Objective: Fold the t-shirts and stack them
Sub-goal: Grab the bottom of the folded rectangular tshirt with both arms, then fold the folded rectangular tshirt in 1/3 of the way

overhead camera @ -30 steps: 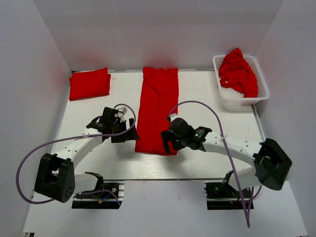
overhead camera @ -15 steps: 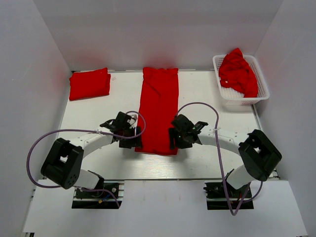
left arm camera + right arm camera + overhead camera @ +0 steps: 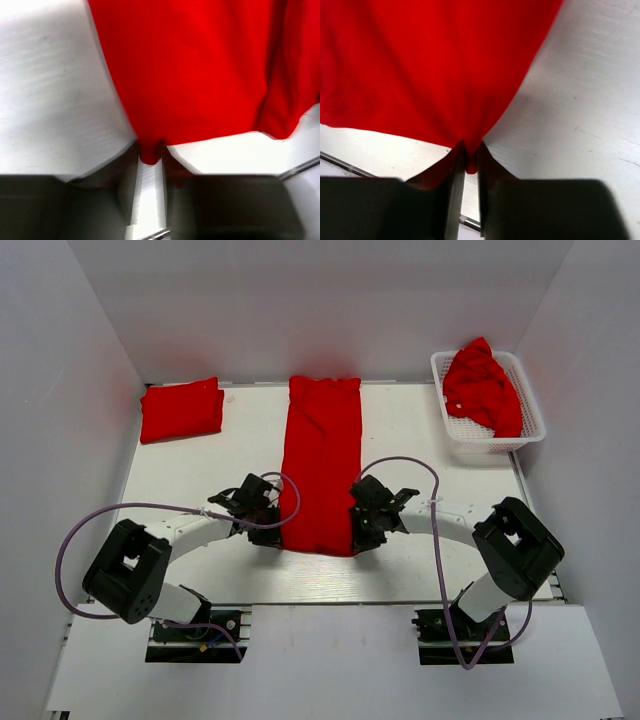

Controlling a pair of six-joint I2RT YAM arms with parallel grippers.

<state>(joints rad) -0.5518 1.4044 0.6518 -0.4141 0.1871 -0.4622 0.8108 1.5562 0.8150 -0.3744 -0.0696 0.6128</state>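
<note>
Left claw (image 3: 277,534) and right claw (image 3: 360,536) are each clamped tight on a near corner of the long-folded t-shirt (image 3: 322,455), one on either side. Its long axis runs straight away from both up the table (image 3: 420,440), so I judge the coming fold carries both corners toward the far end together.

White table (image 3: 190,470): long red t-shirt (image 3: 322,455) centre, folded t-shirt (image 3: 181,411) far-left corner, basket (image 3: 478,432) far-right corner.
</note>
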